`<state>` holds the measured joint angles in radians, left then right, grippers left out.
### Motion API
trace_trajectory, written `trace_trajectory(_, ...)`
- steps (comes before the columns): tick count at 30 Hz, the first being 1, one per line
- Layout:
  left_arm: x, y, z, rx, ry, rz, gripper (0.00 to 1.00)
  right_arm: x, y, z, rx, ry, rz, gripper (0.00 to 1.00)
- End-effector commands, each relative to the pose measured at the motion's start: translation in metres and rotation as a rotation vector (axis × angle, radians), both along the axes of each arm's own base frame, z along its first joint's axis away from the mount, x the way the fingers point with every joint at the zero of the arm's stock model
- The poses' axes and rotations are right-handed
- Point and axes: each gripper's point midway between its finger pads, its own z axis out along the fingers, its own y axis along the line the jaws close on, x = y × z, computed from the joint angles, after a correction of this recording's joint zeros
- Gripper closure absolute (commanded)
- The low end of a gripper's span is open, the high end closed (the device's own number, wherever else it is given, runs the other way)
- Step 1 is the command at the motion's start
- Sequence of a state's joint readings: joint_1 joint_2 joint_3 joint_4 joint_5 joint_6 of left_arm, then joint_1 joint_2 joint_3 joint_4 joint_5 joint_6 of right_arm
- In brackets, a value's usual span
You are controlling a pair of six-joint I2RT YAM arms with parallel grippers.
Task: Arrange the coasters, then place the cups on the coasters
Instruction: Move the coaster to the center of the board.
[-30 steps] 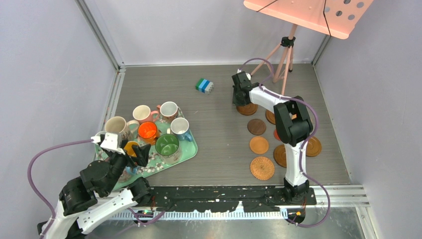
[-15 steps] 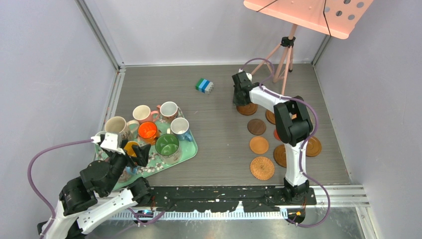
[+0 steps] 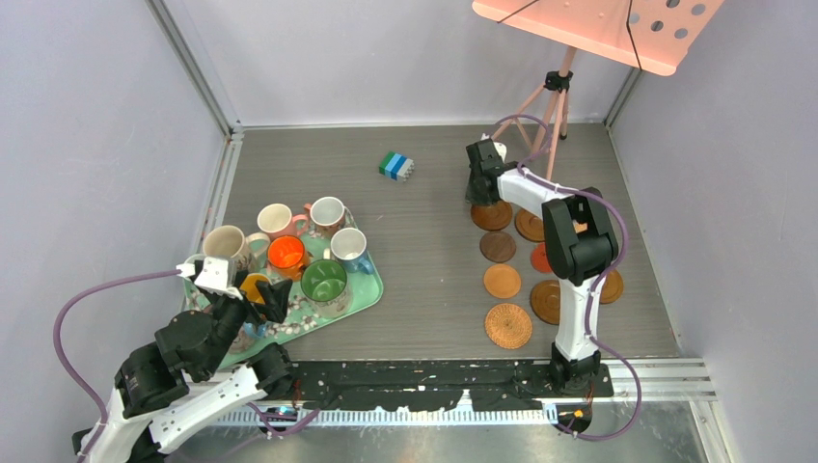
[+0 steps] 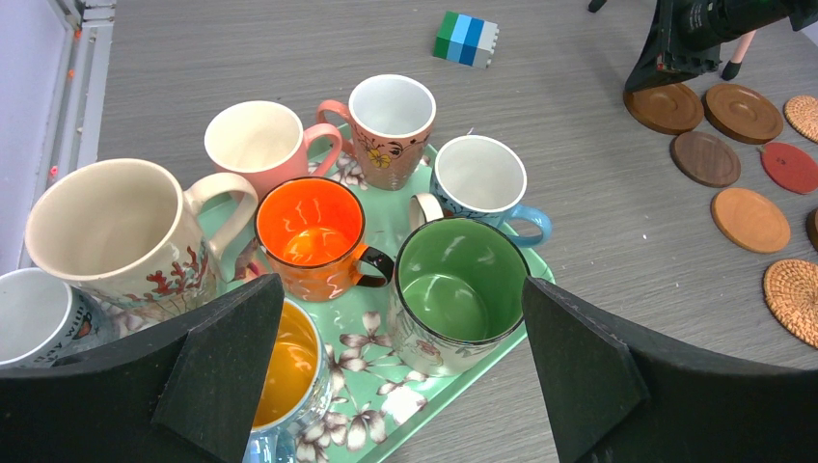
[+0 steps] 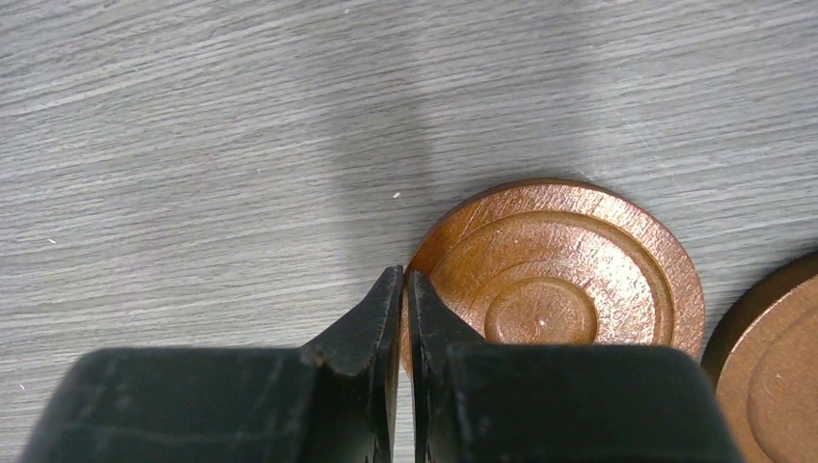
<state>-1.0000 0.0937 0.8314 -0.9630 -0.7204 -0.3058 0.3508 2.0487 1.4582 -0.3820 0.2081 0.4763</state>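
Several mugs crowd the mint floral tray (image 4: 378,326): a green-inside cup (image 4: 453,289), an orange one (image 4: 311,234), a pink one (image 4: 260,145), a cream one (image 4: 121,231) and others. My left gripper (image 4: 400,282) hovers open above the tray's near edge, holding nothing. Across the table, several coasters lie loosely grouped, among them a woven wicker one (image 3: 508,325) and a red one (image 3: 542,258). My right gripper (image 5: 404,280) is shut, with its tips down against the left rim of a ridged brown coaster (image 5: 555,280), the farthest one (image 3: 493,215).
A blue-green toy block (image 3: 396,166) lies at the back middle of the table. A pink tripod stand (image 3: 555,101) rises behind the right arm, its legs close to the coasters. Grey walls close in left, back and right.
My right gripper has slid to the right, and the brown coaster at its tips moved with it toward the neighbouring coaster. The left arm has stayed still.
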Motion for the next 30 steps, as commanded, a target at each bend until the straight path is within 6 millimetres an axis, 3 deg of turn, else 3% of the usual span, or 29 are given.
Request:
trace_trajectory(1, 0.001, -0.002, 0.002, -0.002, -0.008, -0.004, 0.02, -0.007, -0.008, 0.000, -0.029, 0.007, 0.020, 0.87)
trace_trajectory(7, 0.001, -0.002, 0.002, -0.002, -0.008, -0.005, 0.02, 0.015, -0.008, 0.021, -0.057, -0.058, 0.071, 0.87)
trace_trajectory(15, 0.002, -0.003, 0.001, 0.008, -0.002, -0.003, 0.02, 0.025, -0.002, 0.083, -0.049, -0.162, 0.138, 0.82)
trace_trajectory(22, 0.003, -0.004, 0.000, 0.019, 0.005, -0.001, 0.02, -0.010, 0.024, 0.133, -0.001, -0.224, 0.228, 0.70)
trace_trajectory(30, 0.006, -0.004, -0.002, 0.044, 0.019, 0.020, 0.01, -0.086, 0.064, 0.166, 0.041, -0.309, 0.374, 0.45)
